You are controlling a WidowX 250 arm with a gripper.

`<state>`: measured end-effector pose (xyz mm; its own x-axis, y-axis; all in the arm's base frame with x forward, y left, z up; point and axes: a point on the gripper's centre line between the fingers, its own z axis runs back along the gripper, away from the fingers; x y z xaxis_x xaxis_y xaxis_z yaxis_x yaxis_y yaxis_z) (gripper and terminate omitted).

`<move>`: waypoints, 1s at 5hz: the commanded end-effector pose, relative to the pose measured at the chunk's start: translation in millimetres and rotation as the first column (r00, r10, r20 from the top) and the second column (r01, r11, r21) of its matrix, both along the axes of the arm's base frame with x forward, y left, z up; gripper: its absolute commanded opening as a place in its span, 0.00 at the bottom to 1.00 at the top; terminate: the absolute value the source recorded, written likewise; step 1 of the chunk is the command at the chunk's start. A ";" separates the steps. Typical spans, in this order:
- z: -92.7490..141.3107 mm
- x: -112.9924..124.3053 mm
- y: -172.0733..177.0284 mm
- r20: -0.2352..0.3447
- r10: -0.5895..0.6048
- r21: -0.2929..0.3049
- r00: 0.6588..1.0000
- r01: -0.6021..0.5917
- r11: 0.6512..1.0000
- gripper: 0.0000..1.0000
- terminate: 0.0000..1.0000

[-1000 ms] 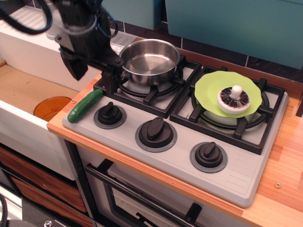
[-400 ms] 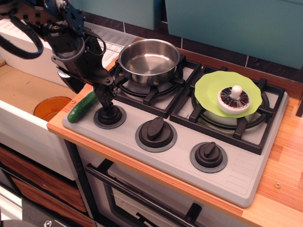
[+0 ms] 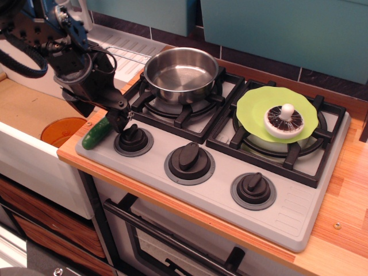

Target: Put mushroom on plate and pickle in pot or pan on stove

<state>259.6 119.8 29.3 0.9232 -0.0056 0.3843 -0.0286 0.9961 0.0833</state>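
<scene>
A grey toy cooktop (image 3: 172, 190) with two black grate burners and three round black knobs along its front covers most of the wooden counter, reaching from the counter's left edge nearly to its right side. The black robot arm comes in over the counter's far left corner, and its gripper (image 3: 110, 119) is down at the cooktop's left edge, right over the upper end of the pickle and just beside the leftmost knob. One dark finger (image 3: 122, 119) shows on the knob side; the claw is spread wide, not pinching the pickle.

A shiny round stainless-steel pot (image 3: 181, 72) with low straight sides sits on the left burner, towards the far edge. A lime-green plastic plate with a wavy rim (image 3: 256, 106) lies on the right burner, and the small toy mushroom (image 3: 283, 121), white-rimmed with dark ribbed gills and a white knob stem, rests on it stem up.

The small dark green toy pickle (image 3: 94, 135) lies slanted at the cooktop's front left corner, its lower end near the counter's left edge.
</scene>
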 end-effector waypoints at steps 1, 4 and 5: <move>-6.6 5.7 -3.4 0.028 -0.004 -0.002 1.000 0.004 1.000 1.00 0.00; 10.6 6.4 -10.8 -0.025 0.028 0.006 0.999 -0.028 1.000 0.00 0.00; 34.4 6.4 -13.0 -0.078 0.034 0.004 0.996 -0.034 0.999 0.00 0.00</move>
